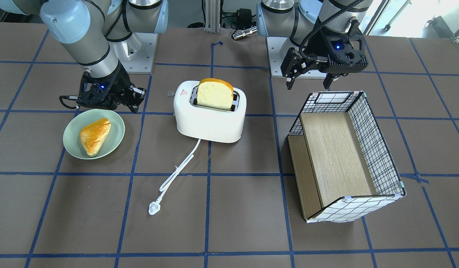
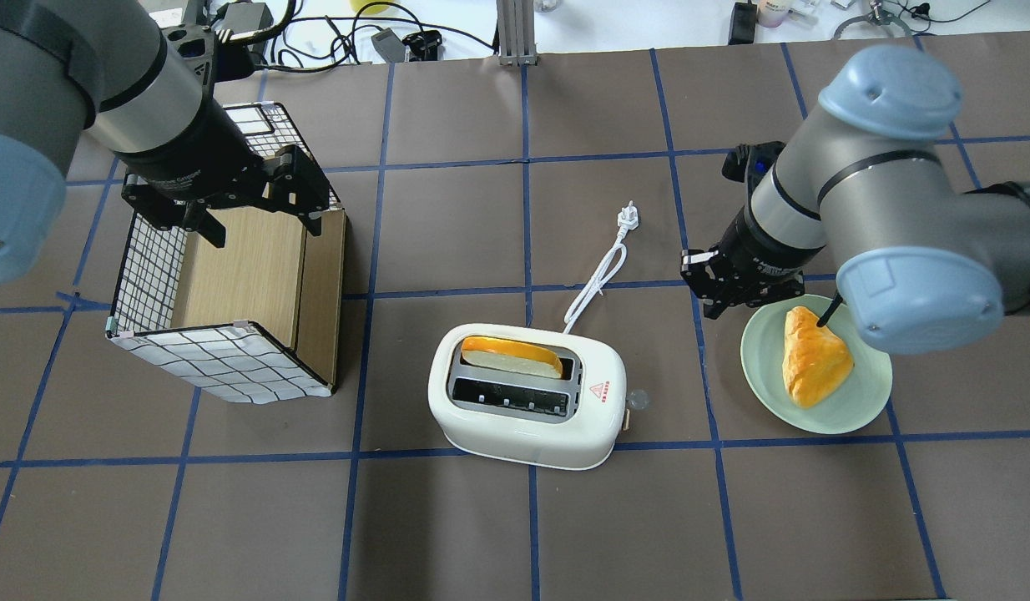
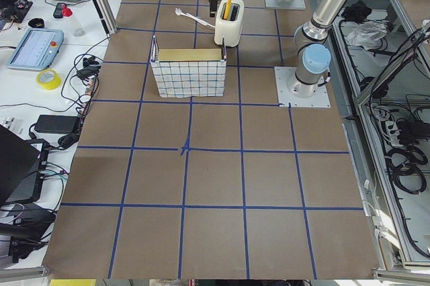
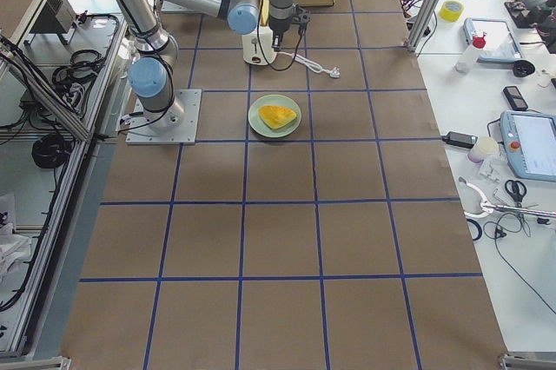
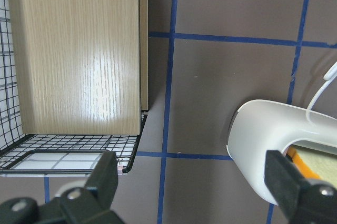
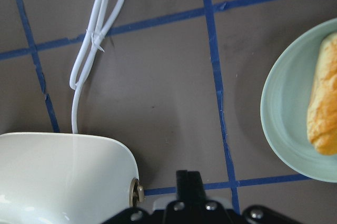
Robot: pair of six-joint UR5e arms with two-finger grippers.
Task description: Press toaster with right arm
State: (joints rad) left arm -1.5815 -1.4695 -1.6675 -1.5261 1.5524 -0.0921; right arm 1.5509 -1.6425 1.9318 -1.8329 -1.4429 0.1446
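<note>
**Right hand**. On the right arm. You see its two black fingers closed together with nothing between them. It hangs over bare worktop and touches nothing.

**Toaster**. White, rounded, two slots, standing upright. You find it just beside the right hand, on the side toward the left hand, with a gap between them. The small beige knob on its end faces the right hand and lies near the closed fingers.

**Bread slice**. Golden crust. It stands up out of one toaster slot.

**Power cord**. White. It leaves the toaster's side and loops loosely over the worktop near the right hand. Its plug lies on the worktop.

**Plate**. Pale green. It is close to the right hand, on the side opposite the toaster, so the hand hangs between the two.

**Pastry**. Golden, wedge-shaped, lying on the plate.

**Left hand**. You see its fingers spread wide, gripping nothing.

**Basket**. Wire grid with a checked lining and a wood-grain panel inside. Its end wall lies below the left hand. It is well apart from the right hand, with the toaster between them.
</note>
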